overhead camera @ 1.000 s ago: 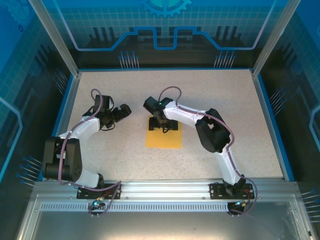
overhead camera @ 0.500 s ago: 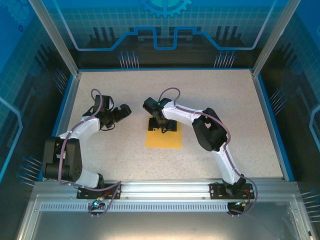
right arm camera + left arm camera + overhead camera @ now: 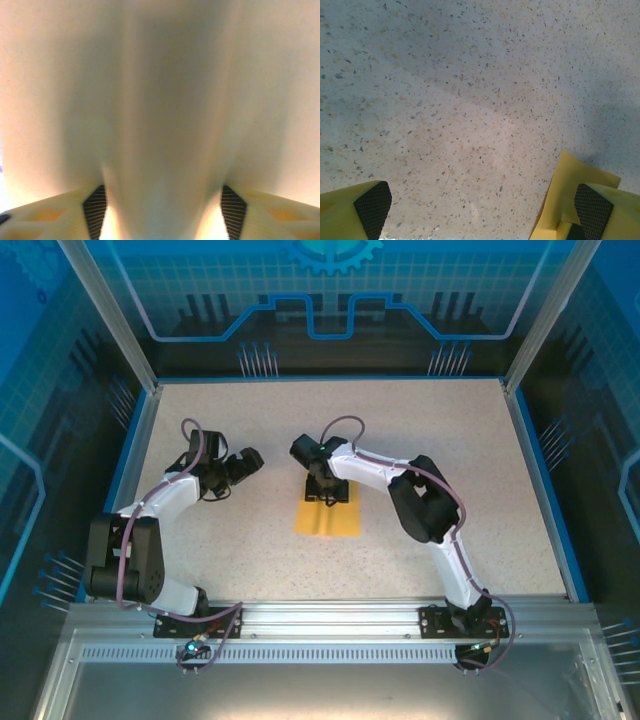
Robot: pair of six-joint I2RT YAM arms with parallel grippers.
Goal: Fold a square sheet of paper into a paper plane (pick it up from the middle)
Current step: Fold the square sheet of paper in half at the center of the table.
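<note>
This is looking like a robotics lab test cell. Two white-and-black robot arms, the left arm point(image 3: 165, 502) and the right arm point(image 3: 430, 510), are sitting bolted to an aluminium rail point(image 3: 330, 618) well to the near side of the right gripper point(image 3: 325, 495), with purple cables point(image 3: 343, 418) looping over them. A speckled, blue-edged tabletop point(image 3: 450, 440) is lying beneath the left gripper point(image 3: 245, 462) too. Aluminium posts point(image 3: 110, 320) are rising beyond the grippers, and blue panels point(image 3: 330, 300) printed with grid, circuit and gear patterns are walling the space in.
</note>
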